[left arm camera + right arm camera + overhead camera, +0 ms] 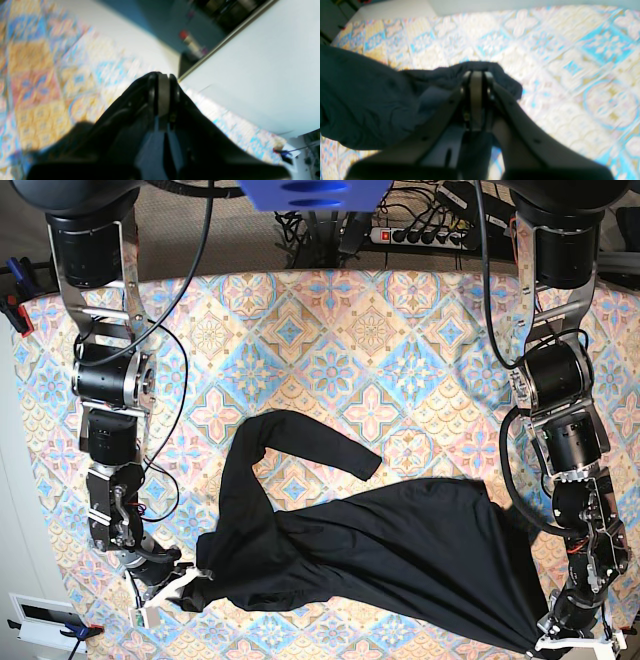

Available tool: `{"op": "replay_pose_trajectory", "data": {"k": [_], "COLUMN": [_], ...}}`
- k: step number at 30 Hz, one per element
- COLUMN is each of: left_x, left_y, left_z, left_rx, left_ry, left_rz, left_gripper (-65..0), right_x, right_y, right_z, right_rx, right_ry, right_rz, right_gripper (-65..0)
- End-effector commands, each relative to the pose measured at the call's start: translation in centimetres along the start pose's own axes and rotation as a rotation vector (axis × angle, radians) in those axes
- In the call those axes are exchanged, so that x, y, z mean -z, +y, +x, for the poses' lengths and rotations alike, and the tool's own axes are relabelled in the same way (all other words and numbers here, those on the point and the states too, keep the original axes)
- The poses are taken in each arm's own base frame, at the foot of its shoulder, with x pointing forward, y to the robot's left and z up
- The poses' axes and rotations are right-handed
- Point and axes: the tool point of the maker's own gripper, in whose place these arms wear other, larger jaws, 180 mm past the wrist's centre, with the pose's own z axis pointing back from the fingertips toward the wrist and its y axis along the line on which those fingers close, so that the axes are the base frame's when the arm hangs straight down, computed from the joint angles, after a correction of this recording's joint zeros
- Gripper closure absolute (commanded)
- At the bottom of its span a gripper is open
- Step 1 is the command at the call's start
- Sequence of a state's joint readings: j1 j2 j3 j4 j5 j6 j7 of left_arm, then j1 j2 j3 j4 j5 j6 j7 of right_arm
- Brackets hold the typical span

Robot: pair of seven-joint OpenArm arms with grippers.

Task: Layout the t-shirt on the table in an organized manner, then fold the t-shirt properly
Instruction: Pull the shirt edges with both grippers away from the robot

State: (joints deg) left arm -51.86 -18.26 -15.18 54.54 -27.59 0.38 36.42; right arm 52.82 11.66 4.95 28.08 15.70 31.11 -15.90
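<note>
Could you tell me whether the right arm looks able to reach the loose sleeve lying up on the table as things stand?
Probably not yet: the right gripper is shut on the t-shirt's shoulder end, and would need to release it before reaching the sleeve.

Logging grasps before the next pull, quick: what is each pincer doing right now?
Left pincer: closed on the plain black long-sleeved t-shirt.
Right pincer: closed on the same t-shirt's other end.
</note>
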Motion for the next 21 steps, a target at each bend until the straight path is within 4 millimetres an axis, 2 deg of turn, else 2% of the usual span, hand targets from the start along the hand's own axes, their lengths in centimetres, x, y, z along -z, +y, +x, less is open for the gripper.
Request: {"op": "replay_pose_trajectory", "data": {"k": [1, 2, 4, 6, 7, 10, 12, 15, 18, 21], "left_x": [-0.4, -0.3, -0.4, -0.6, -0.8, -1.6, -2.2, -2.9, -3.5, -4.0], "left_y": [-0.5, -0.2, 1.9, 3.8, 4.9, 7.2, 8.4, 9.8, 11.0, 11.9], "left_z": [2.1, 1.5, -2.2, -5.1, -7.0, -11.1, -13.0, -15.1, -16.1, -17.1], "left_rx": [0.004, 0.005, 0.007, 0.012, 0.016, 0.021, 0.023, 0.027, 0.030, 0.035], "left_ry": [-0.050, -0.031, 0.046, 0.095, 0.129, 0.201, 0.234, 0.273, 0.291, 0.311], "left_rz": [-0.015, -0.010, 0.026, 0.057, 0.076, 0.114, 0.134, 0.159, 0.179, 0.195], "left_gripper": [0.0, 0.0, 0.0, 0.0, 0.0, 0.0, 0.0, 0.0, 0.0, 0.0], "right_x": [-0.2, -0.2, -0.2, -1.0, -1.2, -1.5, -1.6, -2.7, -2.9, -3.1], "right_y": [0.4, 0.4, 0.1, -1.4, -1.7, -2.2, -2.4, -4.3, -4.7, -5.0], "right_z": [5.0, 5.1, 4.4, 2.6, 1.7, -0.6, -1.8, -1.7, -2.1, -4.0], "right_rx": [-0.011, -0.014, -0.009, -0.006, -0.002, 0.010, 0.018, 0.004, -0.008, -0.074], "right_ry": [-0.125, -0.135, -0.128, -0.100, -0.086, -0.048, -0.028, -0.020, -0.003, 0.085], "right_rz": [0.014, 0.015, 0.010, -0.020, -0.025, -0.035, -0.039, -0.074, -0.083, -0.099], "right_gripper": [0.0, 0.0, 0.0, 0.0, 0.0, 0.0, 0.0, 0.0, 0.0, 0.0]}}
